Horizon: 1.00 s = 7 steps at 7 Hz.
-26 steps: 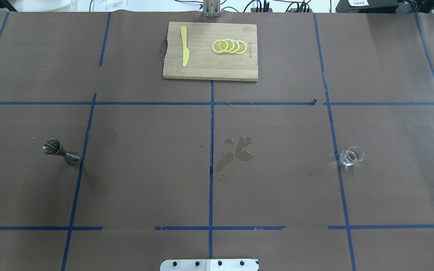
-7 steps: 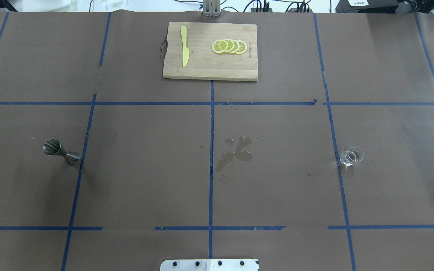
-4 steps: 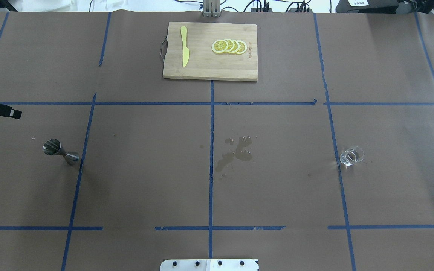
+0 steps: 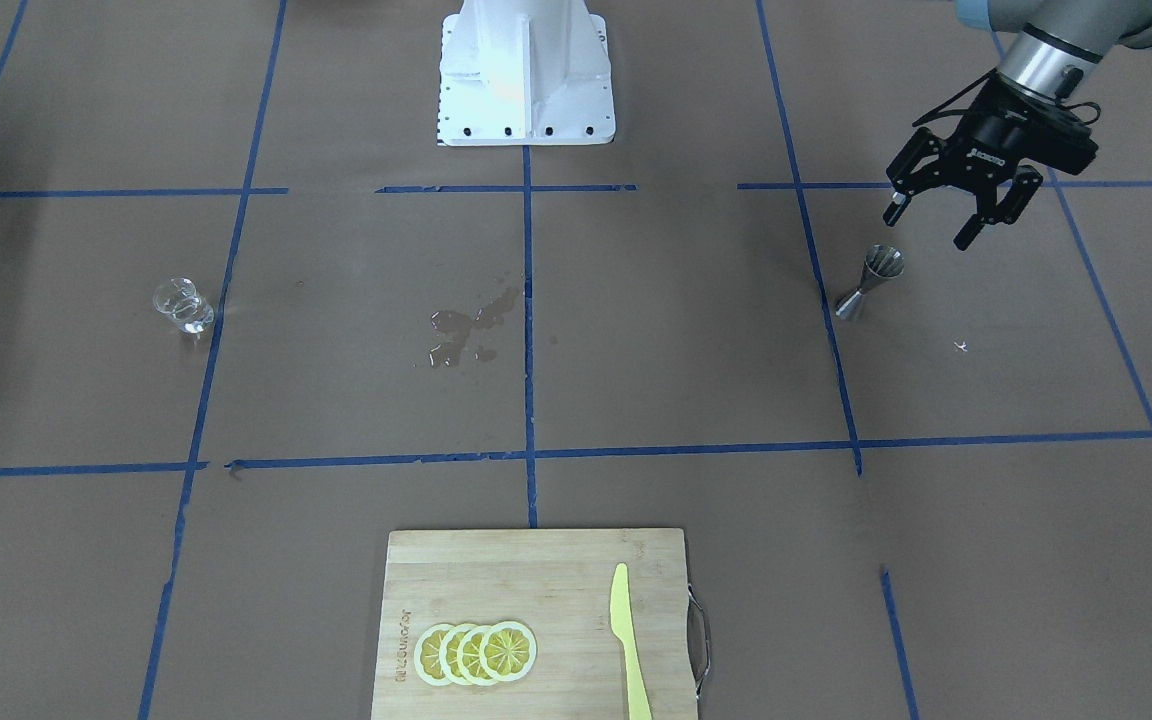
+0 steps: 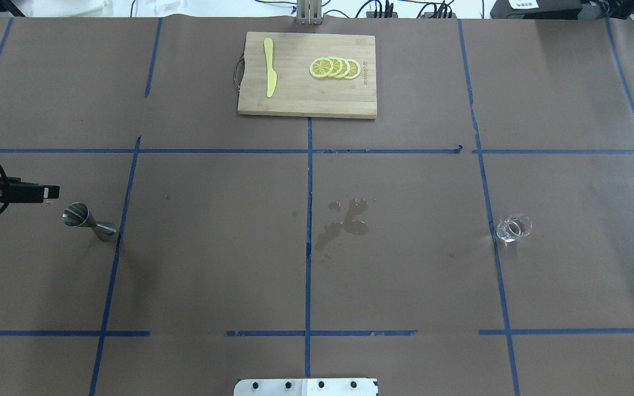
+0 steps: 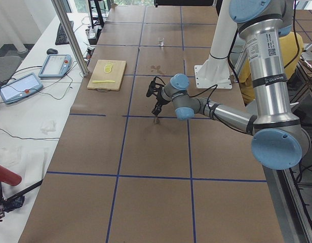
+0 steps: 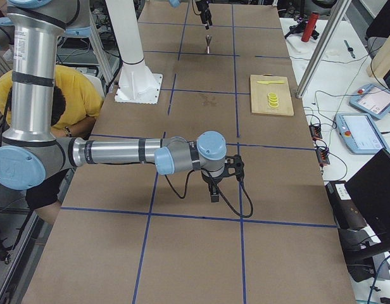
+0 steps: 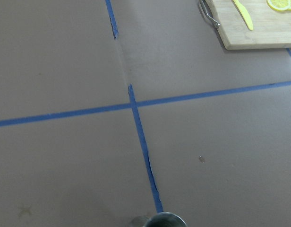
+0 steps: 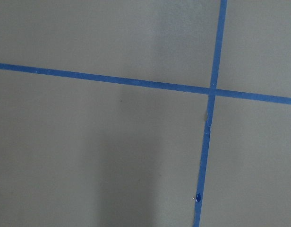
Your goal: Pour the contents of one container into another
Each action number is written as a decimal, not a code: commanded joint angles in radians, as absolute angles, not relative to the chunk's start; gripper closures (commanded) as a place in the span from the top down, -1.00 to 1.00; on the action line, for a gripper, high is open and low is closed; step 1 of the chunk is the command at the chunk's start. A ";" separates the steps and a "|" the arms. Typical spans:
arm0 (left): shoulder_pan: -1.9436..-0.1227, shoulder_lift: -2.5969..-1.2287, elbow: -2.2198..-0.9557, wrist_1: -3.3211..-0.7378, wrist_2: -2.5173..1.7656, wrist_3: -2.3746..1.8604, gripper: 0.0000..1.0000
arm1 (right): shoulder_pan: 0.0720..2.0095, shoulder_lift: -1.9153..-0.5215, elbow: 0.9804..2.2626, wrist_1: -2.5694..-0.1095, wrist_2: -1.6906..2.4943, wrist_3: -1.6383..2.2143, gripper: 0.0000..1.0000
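Spreading over the table (image 4: 636, 300), brown paper gridded with blue tape is carrying everything, with a cutting board (image 4: 536, 620) at the edge far from the robot and a wet patch (image 4: 466, 330) near the centre. Hanging above and just beside the jigger (image 4: 871, 280), the left gripper (image 4: 929, 228) is holding its fingers wide apart with nothing between them. The right gripper (image 7: 214, 197) is pointing down at bare paper, and it is fully open. The jigger is standing upright on the robot's left, just beside a tape line, while the glass cup (image 4: 183, 306) is sitting well apart on the robot's right. The step in hand is probably taking hold of the jigger. To do this well, the left gripper should be centring over it, lowering until the narrow waist lies between the fingers, and closing gently, since the small base is likely making it easy to tip.
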State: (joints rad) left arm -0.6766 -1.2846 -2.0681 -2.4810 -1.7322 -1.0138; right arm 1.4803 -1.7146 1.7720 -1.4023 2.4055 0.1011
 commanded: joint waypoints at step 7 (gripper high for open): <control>-0.159 -1.178 -2.099 -2.484 -0.989 -1.417 0.85 | 1.480 -1.712 1.769 -1.399 2.405 0.098 1.00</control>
State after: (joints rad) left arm -0.2087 -1.1778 -2.1071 -2.4852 -1.0607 -1.3816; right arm 1.4803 -1.7131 1.7709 -1.3990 2.4053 0.0998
